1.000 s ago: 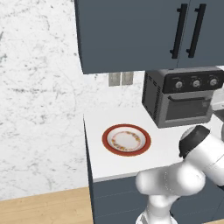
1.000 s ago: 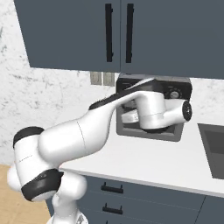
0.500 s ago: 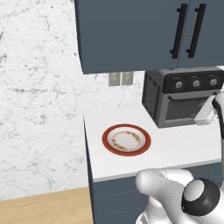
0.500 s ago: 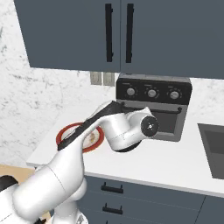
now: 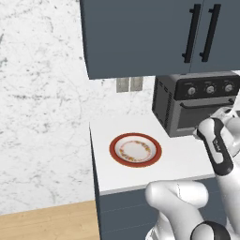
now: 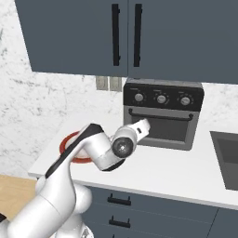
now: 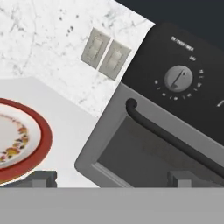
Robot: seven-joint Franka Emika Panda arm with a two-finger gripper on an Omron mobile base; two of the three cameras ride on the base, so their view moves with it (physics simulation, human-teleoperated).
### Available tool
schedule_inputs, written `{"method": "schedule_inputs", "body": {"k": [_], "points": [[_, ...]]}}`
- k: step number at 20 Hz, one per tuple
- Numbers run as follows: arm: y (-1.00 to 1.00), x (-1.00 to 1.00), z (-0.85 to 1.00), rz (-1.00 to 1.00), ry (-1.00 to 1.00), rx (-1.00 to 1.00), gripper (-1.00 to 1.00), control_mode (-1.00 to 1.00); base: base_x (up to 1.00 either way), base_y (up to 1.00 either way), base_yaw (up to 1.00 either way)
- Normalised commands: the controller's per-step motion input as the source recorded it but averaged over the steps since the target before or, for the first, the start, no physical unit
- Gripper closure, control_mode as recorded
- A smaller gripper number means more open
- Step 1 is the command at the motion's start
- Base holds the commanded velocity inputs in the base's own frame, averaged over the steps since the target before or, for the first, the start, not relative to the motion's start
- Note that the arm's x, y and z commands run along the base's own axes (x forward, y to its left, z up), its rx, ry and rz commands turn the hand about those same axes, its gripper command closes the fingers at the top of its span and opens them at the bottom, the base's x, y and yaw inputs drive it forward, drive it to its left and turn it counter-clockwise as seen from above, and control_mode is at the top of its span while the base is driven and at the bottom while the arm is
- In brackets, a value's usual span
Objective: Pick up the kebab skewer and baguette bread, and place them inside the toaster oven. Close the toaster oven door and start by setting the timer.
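Observation:
The toaster oven (image 6: 162,114) stands at the back of the white counter, dark grey with three knobs along its top panel. Its glass door (image 6: 163,131) is shut, bar handle across the top. In the hand view the oven (image 7: 183,65) fills the right side, tilted, with the door (image 7: 144,153) and one knob close ahead. My gripper (image 7: 113,181) is open, nothing between its fingertips (image 7: 43,178), and it hovers just in front of the door's left part (image 6: 142,125). The left base view shows the oven (image 5: 197,105) behind my forearm. The kebab skewer and baguette bread are out of view.
A red-rimmed plate (image 5: 136,150) with nothing on it lies left of the oven, near the counter's front. Two wall outlets (image 7: 105,54) sit on the marble backsplash. Dark cabinets (image 6: 125,37) hang low above the oven. A sink (image 6: 225,158) lies at the right.
The arm has swung round: its elbow dropped to the left and the hand now points at the oven door. Plate and oven have not moved. The gripper stayed open.

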Motion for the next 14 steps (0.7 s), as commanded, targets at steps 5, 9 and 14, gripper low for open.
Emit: {"method": "schedule_inputs", "body": {"k": [5, 9, 14], "points": [[-0.03, 0.1, 0.01, -0.15, -0.14, -0.07, -1.0, -1.0, 0.0, 0.0, 0.0], [-0.08, 0.0, 0.0, -0.12, -0.11, -0.05, -1.0, -1.0, 0.0, 0.0, 0.0], [-0.09, 0.0, 0.13, -0.1, -0.1, -0.04, -1.0, -1.0, 0.0, 0.0, 0.0]]}}
